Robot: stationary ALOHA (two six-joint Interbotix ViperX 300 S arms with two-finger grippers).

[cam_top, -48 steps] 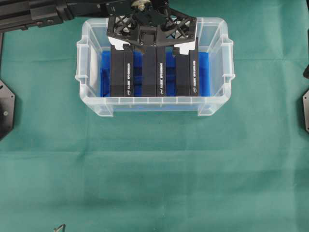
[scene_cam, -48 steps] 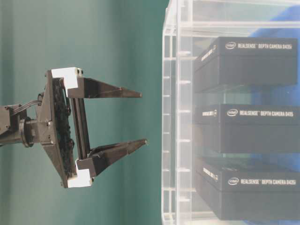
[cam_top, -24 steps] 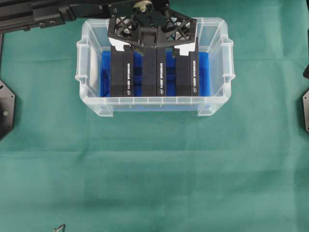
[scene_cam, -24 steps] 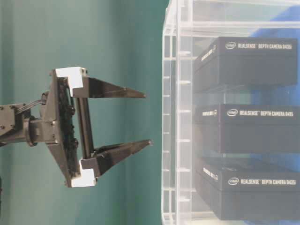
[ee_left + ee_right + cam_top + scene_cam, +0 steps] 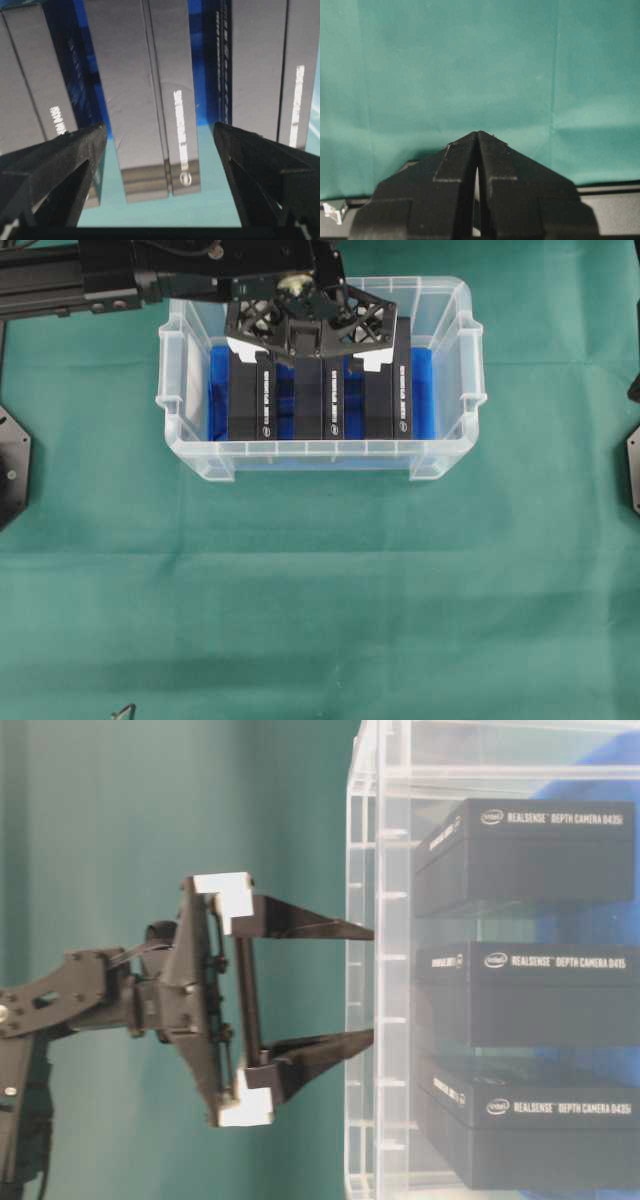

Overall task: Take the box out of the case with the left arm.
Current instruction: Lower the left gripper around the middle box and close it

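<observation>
The left hand [image 5: 305, 350] hung wide open and empty over the far end of the case [image 5: 447, 455], its fingers [image 5: 60, 160] straddling the middle box [image 5: 150, 95] without touching it, apparently so that closing would clamp that box by its long sides. Three dark boxes stood side by side on edge on the blue lining [image 5: 420, 390], well inside the case on the green desk [image 5: 320, 590], the gaps between them leaving room for the fingers. The right hand [image 5: 477, 145] was pressed shut on nothing above bare cloth, clear of the work.
</observation>
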